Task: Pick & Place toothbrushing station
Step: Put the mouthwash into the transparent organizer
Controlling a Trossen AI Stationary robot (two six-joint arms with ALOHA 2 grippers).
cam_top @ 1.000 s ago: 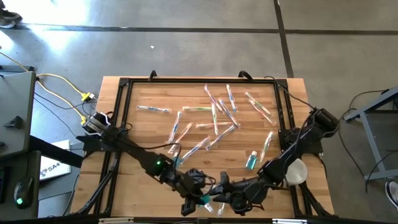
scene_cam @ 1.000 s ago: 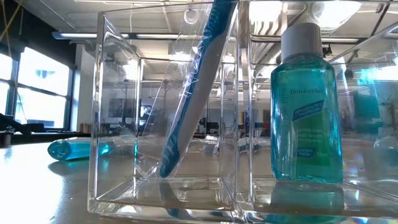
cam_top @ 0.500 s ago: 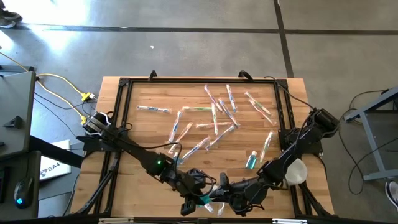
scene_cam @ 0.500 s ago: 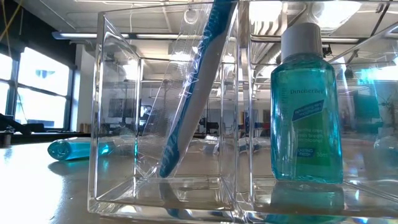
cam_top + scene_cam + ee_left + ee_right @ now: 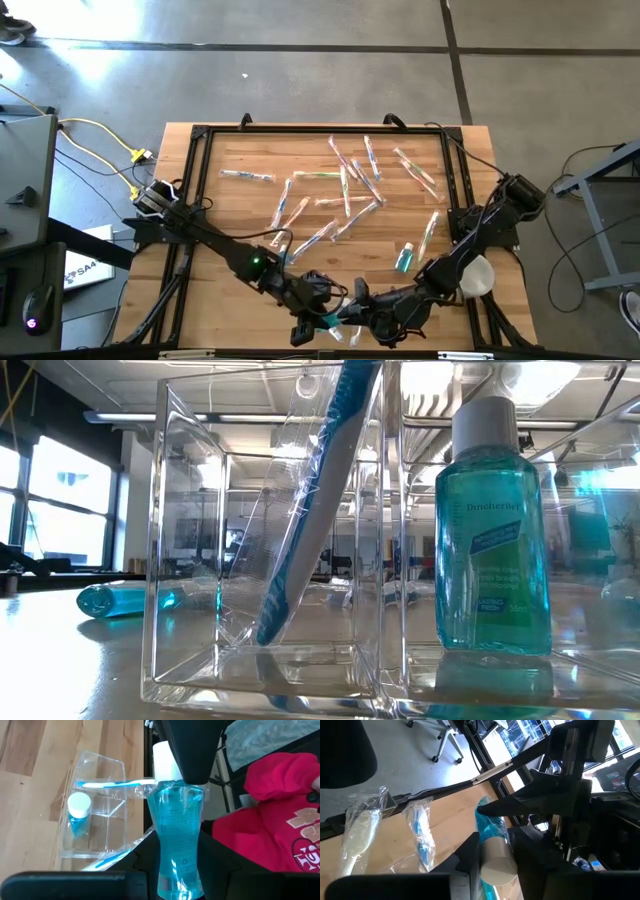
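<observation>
A blue mouthwash bottle [image 5: 177, 830] with a white cap is held between both grippers near the table's near edge, above the wood. My left gripper [image 5: 318, 318] is shut on its bottom end, and my right gripper [image 5: 350, 316] is on its cap end. A clear organizer [image 5: 180, 540] stands by the near edge. A wrapped blue toothbrush [image 5: 305, 530] leans in one compartment, its lower end on the floor. A small blue bottle [image 5: 495, 540] stands upright in the neighbouring one. My left gripper pinches the bottle's lower body [image 5: 165, 870] between its two fingers, the bottle reaching out along them. The bottle is clear of the table. My right gripper has the white cap end [image 5: 495, 865] between its two fingers, coming from the opposite side.
Several wrapped toothbrushes [image 5: 345, 190] lie scattered over the far half of the table. A small blue bottle [image 5: 404, 258] lies toward the right. A white round object [image 5: 476, 276] sits at the right edge. A person in red [image 5: 270, 825] is beyond the near edge.
</observation>
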